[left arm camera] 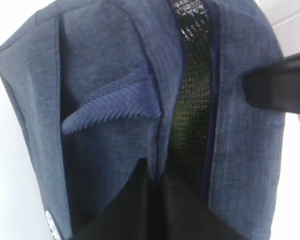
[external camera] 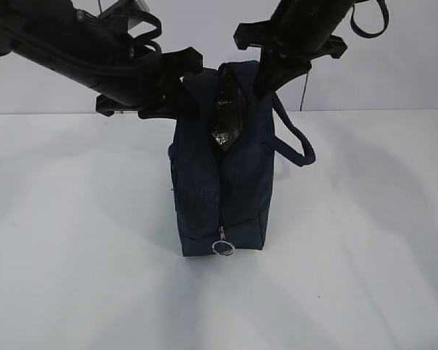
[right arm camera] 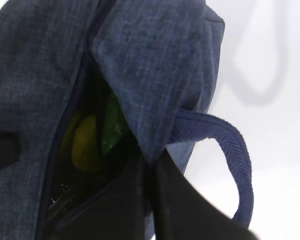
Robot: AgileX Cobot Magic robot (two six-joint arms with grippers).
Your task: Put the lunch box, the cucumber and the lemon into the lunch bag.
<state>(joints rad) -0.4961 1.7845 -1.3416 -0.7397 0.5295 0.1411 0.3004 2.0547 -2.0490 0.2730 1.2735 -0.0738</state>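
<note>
Exterior: lunch bag (external camera: 223,193) upright on white table (external camera: 73,255), zipper part open, both grippers at its top edges. Left wrist: fingers (left arm camera: 140,205) clamped on bag fabric, dark lining inside. Right wrist: fingers (right arm camera: 140,200) pinching opening edge; lemon (right arm camera: 87,145) and something green inside

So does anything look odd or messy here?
Nothing spilled or damaged. The lunch bag stands upright with its zipper open at the top. Both grippers are at its opening, and the lemon shows inside.
</note>
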